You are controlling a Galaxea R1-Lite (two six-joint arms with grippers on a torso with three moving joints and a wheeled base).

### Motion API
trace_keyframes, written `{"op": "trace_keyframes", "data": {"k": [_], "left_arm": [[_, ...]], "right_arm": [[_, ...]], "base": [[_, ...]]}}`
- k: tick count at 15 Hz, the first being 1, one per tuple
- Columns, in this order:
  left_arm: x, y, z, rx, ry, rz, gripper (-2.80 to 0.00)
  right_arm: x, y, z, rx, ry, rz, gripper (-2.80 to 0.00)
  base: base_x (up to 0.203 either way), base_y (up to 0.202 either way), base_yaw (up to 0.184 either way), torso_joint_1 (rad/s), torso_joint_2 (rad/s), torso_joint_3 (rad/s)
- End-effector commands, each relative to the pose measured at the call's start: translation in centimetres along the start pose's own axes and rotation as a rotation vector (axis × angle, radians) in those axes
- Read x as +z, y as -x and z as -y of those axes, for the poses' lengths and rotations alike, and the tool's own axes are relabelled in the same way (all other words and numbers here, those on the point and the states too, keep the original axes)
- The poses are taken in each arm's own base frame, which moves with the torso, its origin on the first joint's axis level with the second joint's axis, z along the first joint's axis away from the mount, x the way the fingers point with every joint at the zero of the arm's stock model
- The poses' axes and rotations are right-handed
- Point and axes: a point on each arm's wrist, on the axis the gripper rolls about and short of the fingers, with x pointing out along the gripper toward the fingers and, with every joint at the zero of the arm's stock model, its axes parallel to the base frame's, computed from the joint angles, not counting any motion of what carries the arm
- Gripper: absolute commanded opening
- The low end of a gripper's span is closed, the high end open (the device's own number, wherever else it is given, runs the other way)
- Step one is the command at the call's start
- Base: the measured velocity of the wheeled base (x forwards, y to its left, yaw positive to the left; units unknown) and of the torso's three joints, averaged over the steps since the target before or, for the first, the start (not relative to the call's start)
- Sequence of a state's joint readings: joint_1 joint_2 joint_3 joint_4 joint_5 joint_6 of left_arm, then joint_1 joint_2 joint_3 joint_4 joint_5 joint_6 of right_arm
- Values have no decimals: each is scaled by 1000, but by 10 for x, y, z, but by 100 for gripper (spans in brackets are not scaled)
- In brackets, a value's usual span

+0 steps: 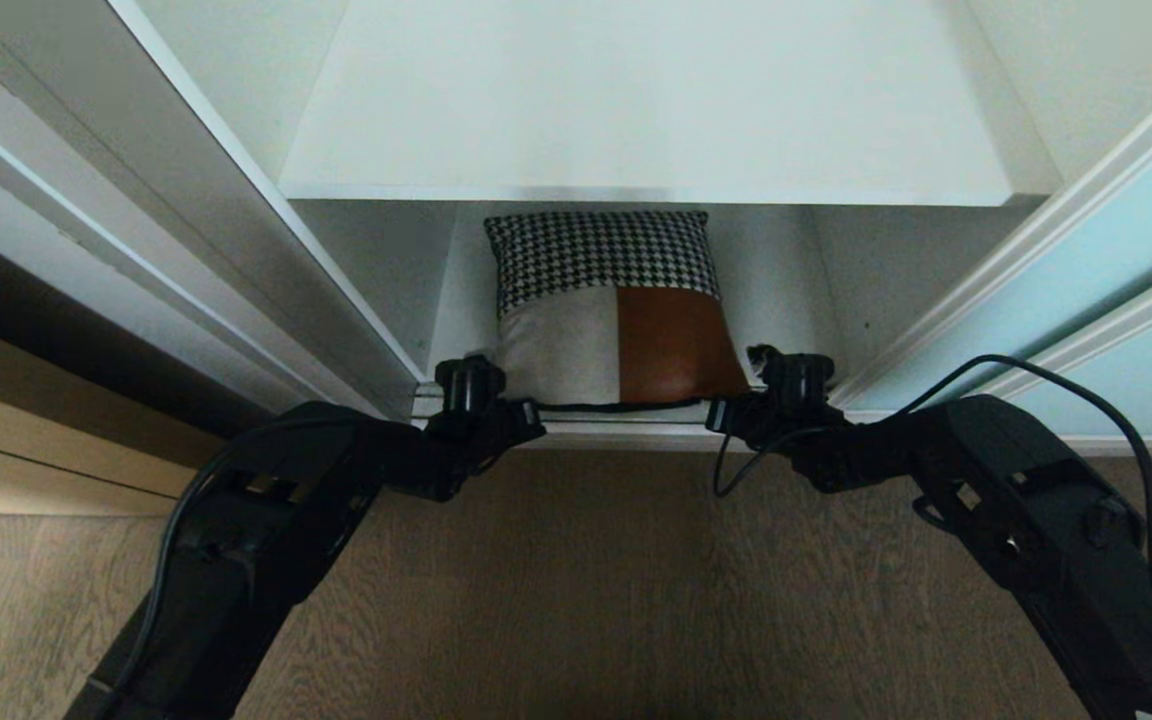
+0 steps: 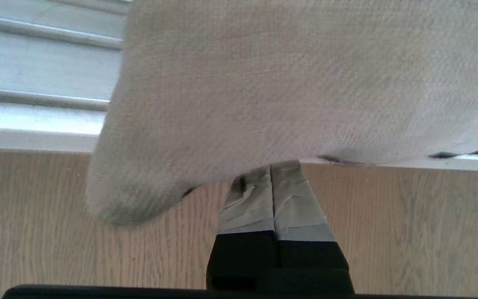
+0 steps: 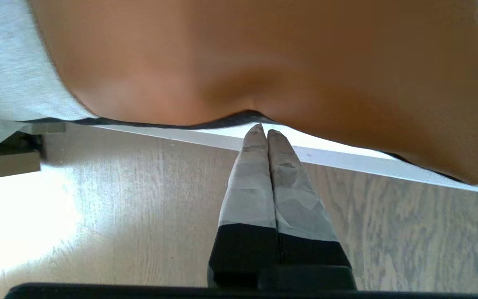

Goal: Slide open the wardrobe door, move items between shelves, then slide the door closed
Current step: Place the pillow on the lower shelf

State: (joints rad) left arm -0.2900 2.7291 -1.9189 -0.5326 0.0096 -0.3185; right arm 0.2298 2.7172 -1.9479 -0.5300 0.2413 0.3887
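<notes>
The wardrobe fills the upper half of the head view, its door (image 1: 1116, 250) slid to the right edge and a white shelf (image 1: 646, 110) across the top centre. Below that shelf, mid-frame, the cushion (image 1: 616, 310) is held up between the two grippers, its front edge above the sill. Both arms rise from the bottom corners and bend inward, so the left gripper (image 1: 526, 412) and right gripper (image 1: 721, 412) meet the cushion's two front corners.

Only the wrist views show the jaws: the left gripper (image 2: 271, 167) has its taped fingers (image 2: 293, 199) pressed together at the cream fabric's hem, and the right gripper (image 3: 262, 129) is likewise closed at the piping under the brown panel. Whether fabric is pinched cannot be made out. The cushion's back is hidden.
</notes>
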Motion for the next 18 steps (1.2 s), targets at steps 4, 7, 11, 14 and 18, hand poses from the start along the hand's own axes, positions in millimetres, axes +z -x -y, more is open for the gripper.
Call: {"op": "trace_keyframes", "data": {"k": [4, 7, 11, 14, 18], "left_arm": [[1, 0, 0, -7, 2, 6, -280], [-1, -1, 0, -9, 2, 6, -280], [2, 0, 1, -18, 6, 10, -280], [9, 1, 1, -22, 31, 44, -280], [11, -1, -6, -27, 36, 85, -280]], "right_arm": [[1, 0, -1, 6, 0, 3, -280], [0, 0, 0, 5, -1, -1, -280], [-3, -1, 1, 6, -2, -6, -280], [-2, -1, 1, 10, 1, 2, -280], [-2, -1, 0, 18, 2, 2, -280]], "base": [[151, 0, 0, 5, 1, 3], [174, 0, 0, 1, 6, 1], [0, 0, 0, 0, 0, 0], [0, 0, 0, 0, 0, 0], [0, 0, 0, 0, 0, 0]]}}
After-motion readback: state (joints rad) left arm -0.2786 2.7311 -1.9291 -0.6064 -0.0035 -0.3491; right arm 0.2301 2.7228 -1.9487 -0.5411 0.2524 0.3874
